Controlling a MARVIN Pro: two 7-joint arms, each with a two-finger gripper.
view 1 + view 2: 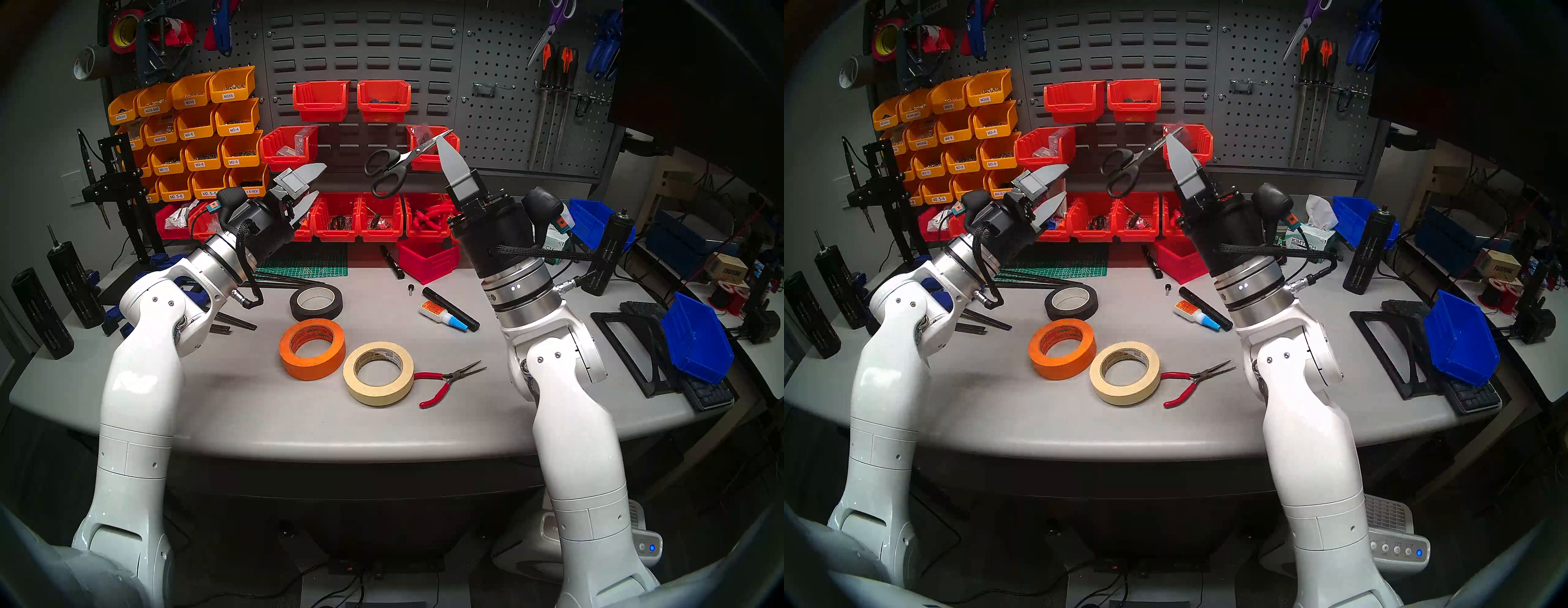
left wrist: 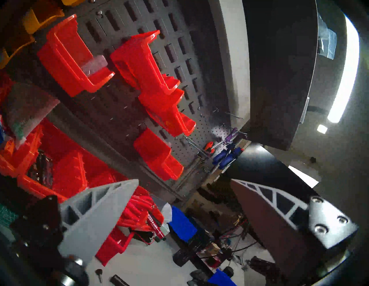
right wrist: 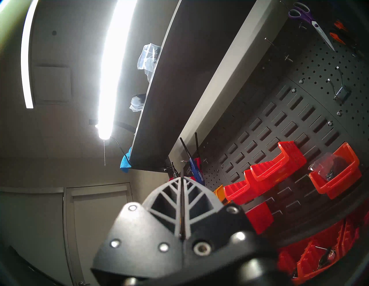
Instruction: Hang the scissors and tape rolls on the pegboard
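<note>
Head stereo right: "KIMTECH" box [image 1: 1310, 243] — right jaws clamp scissors [image 1: 1123, 170], left jaws apart.

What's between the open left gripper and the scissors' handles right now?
Nothing: in the head views only open air separates the left gripper from the scissors, with red bins behind.

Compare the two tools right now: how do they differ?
The right tool is shut on the blades of the black-handled scissors; the left tool is open and empty. The right one points steeply upward, the left one only slightly above level. Both are raised over the table, facing the wall panels.
</note>
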